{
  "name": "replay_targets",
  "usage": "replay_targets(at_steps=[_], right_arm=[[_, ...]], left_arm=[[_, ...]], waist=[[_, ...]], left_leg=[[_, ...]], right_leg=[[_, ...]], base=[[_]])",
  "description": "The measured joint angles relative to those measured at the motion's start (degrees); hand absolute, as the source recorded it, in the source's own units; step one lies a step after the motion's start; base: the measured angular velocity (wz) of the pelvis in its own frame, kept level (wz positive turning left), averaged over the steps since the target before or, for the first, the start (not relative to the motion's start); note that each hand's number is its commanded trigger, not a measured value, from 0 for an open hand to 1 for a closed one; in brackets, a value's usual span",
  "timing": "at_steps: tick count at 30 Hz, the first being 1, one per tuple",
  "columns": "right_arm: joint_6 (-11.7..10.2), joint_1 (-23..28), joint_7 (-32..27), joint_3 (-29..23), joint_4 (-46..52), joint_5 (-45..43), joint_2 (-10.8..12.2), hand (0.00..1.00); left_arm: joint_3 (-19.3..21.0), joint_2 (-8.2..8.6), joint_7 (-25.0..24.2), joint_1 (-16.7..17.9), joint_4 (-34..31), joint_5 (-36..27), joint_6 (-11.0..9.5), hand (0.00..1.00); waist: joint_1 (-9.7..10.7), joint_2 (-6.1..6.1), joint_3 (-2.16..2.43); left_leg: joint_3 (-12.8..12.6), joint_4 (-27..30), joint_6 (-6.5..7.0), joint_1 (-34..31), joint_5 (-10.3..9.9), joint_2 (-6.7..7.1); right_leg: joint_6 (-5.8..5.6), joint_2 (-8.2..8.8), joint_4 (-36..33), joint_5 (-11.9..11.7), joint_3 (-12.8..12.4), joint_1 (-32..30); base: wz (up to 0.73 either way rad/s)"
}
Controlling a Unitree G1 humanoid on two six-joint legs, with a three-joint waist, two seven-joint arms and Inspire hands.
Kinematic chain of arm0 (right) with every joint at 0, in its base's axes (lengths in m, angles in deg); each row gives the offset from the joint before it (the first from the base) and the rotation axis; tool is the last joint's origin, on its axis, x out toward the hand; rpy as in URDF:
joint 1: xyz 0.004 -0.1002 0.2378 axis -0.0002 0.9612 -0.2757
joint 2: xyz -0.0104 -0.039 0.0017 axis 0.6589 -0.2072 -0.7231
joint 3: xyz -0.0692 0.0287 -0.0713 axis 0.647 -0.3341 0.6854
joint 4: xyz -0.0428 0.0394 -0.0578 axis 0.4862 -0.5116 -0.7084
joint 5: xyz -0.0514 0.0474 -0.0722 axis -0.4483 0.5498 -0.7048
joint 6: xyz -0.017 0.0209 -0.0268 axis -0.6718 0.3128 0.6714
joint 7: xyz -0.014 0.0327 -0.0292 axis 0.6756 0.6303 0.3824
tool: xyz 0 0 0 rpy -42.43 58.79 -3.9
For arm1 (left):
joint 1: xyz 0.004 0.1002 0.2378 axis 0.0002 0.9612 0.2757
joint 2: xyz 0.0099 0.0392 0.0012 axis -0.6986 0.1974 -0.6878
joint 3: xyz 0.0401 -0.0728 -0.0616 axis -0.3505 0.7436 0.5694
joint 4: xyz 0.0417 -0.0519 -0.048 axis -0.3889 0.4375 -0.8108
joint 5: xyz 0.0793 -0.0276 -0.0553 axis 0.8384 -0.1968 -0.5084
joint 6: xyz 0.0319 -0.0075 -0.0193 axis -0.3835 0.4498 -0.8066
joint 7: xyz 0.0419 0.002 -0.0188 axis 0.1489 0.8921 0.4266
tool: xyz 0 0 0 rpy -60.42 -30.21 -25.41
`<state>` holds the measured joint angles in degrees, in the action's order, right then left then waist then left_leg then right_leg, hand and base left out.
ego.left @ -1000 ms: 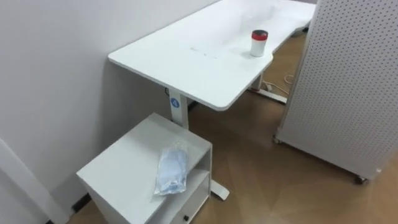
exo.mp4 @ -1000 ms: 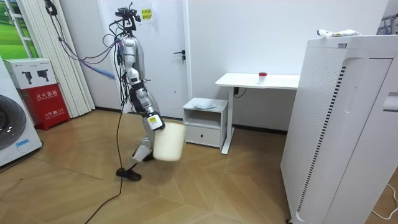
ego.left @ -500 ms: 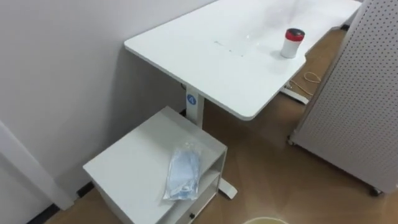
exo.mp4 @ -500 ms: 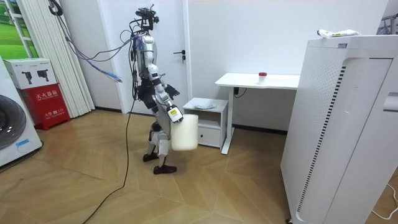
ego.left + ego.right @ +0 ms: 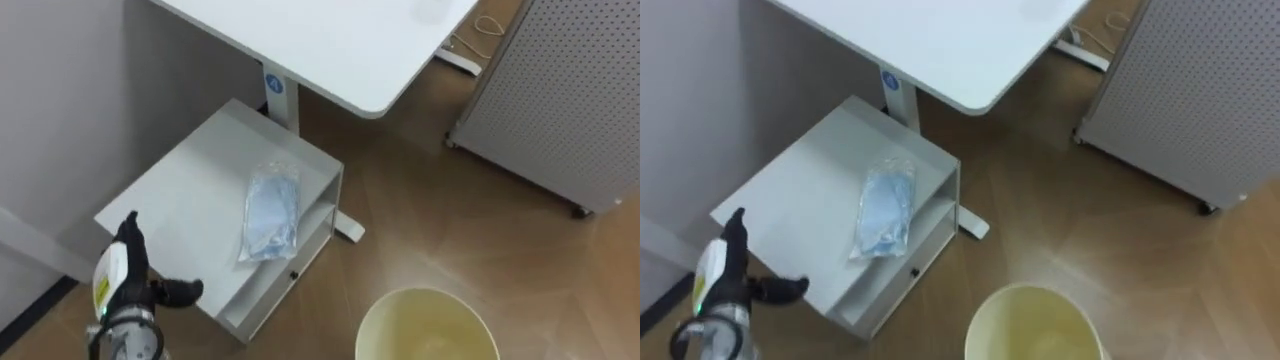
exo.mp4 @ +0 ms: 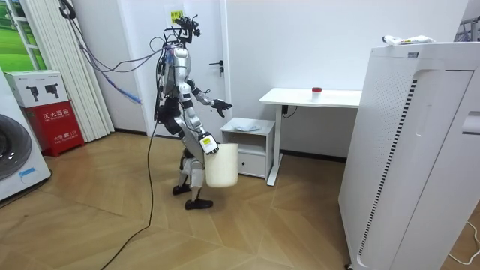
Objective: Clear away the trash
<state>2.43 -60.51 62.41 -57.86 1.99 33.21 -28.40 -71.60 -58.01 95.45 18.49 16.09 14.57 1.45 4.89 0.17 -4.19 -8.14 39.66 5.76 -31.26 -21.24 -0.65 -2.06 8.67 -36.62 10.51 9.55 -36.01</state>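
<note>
A clear plastic bag with blue contents [image 5: 272, 210] lies on top of a low white cabinet [image 5: 185, 200], near its right edge. My left hand [image 5: 128, 275] is raised at the lower left, open with fingers spread, short of the cabinet's near corner and apart from the bag. In the room view I stand in front of the cabinet [image 6: 251, 146] with my left hand [image 6: 223, 106] stretched out toward it. My right hand [image 6: 207, 145] hangs low, shut on the rim of a cream bin [image 6: 223, 166]. The bin's open mouth [image 5: 400, 302] shows at the bottom, right of the cabinet.
A white desk [image 5: 330, 40] overhangs the cabinet's far side; a red-capped cup [image 6: 317, 91] stands on it. A perforated white panel on castors [image 5: 560, 100] stands to the right across bare wood floor. A wall runs along the left.
My left arm has risen forward, bringing the open hand into the eye view. The view has tipped downward, so the bin's mouth shows more fully. The bag has not moved.
</note>
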Motion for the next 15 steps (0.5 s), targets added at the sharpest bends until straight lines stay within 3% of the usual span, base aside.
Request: replay_targets(at_steps=[6,12,15], right_arm=[[-0.34,-1.10,-1.19,1.20,0.05,0.43,0.03,1.00],[-0.47,-2.34,-2.24,3.34,0.17,2.47,0.01,1.00],[0.32,-2.28,-2.41,3.77,1.89,3.67,0.00,1.00]], left_arm=[[-2.32,0.44,4.46,-2.08,-0.03,-0.11,-0.28,0.00],[-4.48,0.37,8.00,-5.04,0.01,-0.01,-0.29,0.00],[-5.05,0.21,9.85,-6.40,0.06,-0.01,-0.29,0.00]], waist=[[1.65,0.48,-0.41],[3.35,0.75,-0.58],[4.28,0.82,-0.60]], left_leg=[[-0.42,4.70,-0.38,-5.11,-1.21,-2.14],[-1.23,7.59,-1.24,-8.44,-1.77,-3.85],[-1.25,8.14,-1.64,-9.72,-1.66,-3.97]], right_leg=[[1.28,-1.85,-2.53,-0.57,-1.04,-4.58],[2.77,-2.28,-4.98,-0.71,-0.69,-8.40],[3.45,-2.24,-5.69,-0.42,-0.36,-9.81]], base=[[-0.10],[-0.13],[-0.02]])
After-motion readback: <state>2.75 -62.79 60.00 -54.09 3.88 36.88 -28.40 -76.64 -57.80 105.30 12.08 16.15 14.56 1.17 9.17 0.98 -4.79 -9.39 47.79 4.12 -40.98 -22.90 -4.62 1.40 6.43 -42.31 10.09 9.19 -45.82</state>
